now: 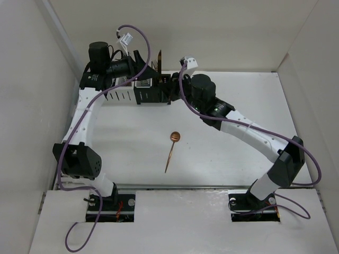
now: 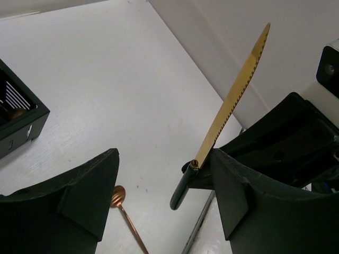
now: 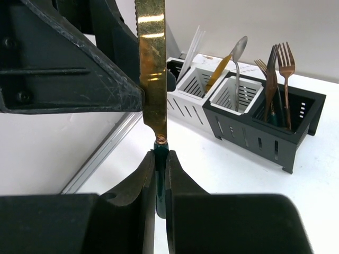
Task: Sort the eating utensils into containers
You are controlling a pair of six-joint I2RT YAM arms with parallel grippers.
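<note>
Right gripper (image 3: pixel 160 159) clamps knife (image 3: pixel 152 79) handle; left gripper (image 2: pixel 165 156) gapes, seemingly empty, beside it.

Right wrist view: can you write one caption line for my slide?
Right claw holds gold knife upright before the filled caddies.

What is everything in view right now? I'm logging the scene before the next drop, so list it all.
Gold serrated knife with dark handle: one, gold, upright in the right claw, beside the left claw.
Copper round-bowled spoon: one, copper, lying mid-table.
Square perforated caddies: at least three, white and black, in a row at the table's far edge.
Slim forks: about three, copper and dark, standing in the black end caddy.
Silver spoon: one, silver, in the neighbouring white-rimmed caddy beside a gold handle.
Pale chopsticks: a few, whitish, in the next white caddy.
White table: one.
Left claw: open.
Right claw: shut on the knife's handle.
</note>
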